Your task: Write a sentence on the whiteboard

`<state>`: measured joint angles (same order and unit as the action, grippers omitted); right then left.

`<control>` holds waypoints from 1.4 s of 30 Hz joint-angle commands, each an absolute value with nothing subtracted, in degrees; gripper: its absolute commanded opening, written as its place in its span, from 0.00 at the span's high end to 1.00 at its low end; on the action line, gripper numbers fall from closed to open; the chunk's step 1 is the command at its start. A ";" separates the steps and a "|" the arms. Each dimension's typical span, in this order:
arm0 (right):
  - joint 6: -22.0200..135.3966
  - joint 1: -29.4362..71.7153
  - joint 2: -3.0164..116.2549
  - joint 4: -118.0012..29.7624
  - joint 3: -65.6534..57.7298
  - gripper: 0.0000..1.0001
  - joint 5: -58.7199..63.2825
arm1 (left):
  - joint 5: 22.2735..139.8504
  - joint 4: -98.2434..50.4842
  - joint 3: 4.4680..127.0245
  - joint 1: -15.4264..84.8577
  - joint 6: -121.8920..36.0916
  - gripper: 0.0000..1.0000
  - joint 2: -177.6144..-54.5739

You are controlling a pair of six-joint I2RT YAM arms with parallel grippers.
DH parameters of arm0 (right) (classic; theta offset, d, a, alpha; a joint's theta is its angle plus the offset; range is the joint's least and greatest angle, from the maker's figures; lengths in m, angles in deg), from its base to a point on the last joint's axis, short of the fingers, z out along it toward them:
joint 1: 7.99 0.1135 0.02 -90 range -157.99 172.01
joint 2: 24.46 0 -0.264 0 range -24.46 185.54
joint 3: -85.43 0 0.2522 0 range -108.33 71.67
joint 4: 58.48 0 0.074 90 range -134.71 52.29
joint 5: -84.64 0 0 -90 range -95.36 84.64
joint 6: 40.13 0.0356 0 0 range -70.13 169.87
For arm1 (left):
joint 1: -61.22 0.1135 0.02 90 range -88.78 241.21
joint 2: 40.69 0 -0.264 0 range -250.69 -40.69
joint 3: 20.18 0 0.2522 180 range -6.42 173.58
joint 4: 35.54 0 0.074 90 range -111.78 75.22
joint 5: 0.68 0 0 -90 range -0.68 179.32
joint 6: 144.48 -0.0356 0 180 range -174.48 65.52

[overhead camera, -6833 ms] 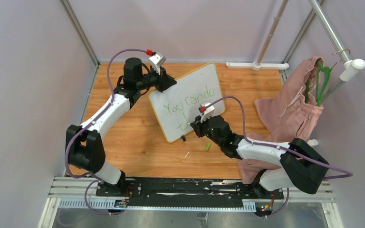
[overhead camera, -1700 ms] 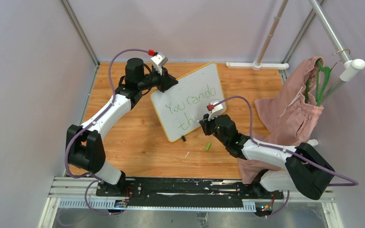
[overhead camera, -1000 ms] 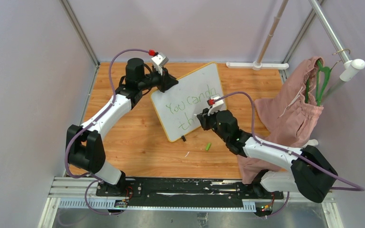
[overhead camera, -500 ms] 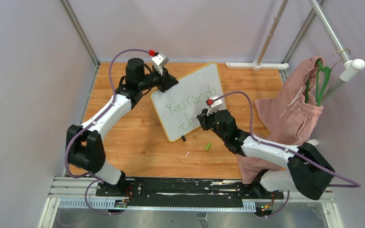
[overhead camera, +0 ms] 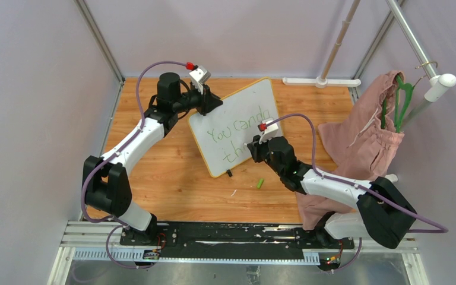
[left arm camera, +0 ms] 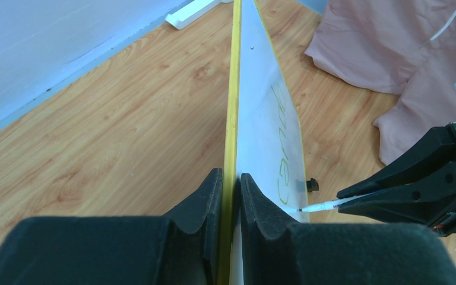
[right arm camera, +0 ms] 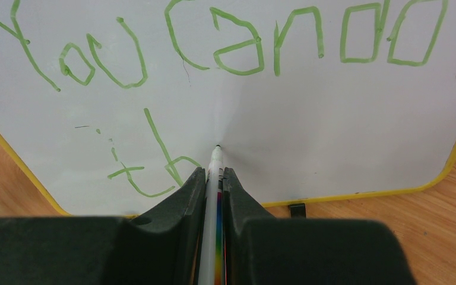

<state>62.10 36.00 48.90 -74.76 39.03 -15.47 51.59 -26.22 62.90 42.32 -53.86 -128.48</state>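
The whiteboard (overhead camera: 237, 116), white with a yellow rim (left arm camera: 232, 113), stands tilted on the wooden table. My left gripper (left arm camera: 231, 184) is shut on its upper left edge. The sentence (right arm camera: 243, 50) in green reads "You can do" on the top line, with "th" (right arm camera: 154, 160) below it. My right gripper (right arm camera: 214, 175) is shut on a white marker (right arm camera: 212, 178) with a rainbow stripe. The marker tip (right arm camera: 217, 148) is at the board just right of the "h". The marker also shows in the left wrist view (left arm camera: 320, 207).
A green marker cap (overhead camera: 260, 183) lies on the table near the board's lower edge. A pink garment (overhead camera: 362, 136) hangs on a green hanger (overhead camera: 401, 101) at the right. A white rack base (overhead camera: 320, 82) sits at the back.
The lower line has grown from "t" to "th". My right gripper has shifted rightward along the board with the marker, then back a little. The left gripper holds still.
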 commanded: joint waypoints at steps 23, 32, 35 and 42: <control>61.60 34.06 40.72 -71.01 39.93 1.00 -17.34 | 50.30 -20.46 60.89 39.27 -54.39 0.98 -129.37; 61.91 32.00 42.43 -69.54 39.36 1.00 -17.33 | 50.21 -20.52 61.03 39.24 -54.31 0.98 -129.51; 62.07 31.85 43.71 -69.88 38.85 1.00 -17.02 | 50.30 -20.46 60.92 39.24 -54.32 0.99 -129.52; 62.47 31.91 45.23 -72.05 38.16 1.00 -16.84 | 50.30 -20.46 60.99 39.24 -54.31 0.99 -129.52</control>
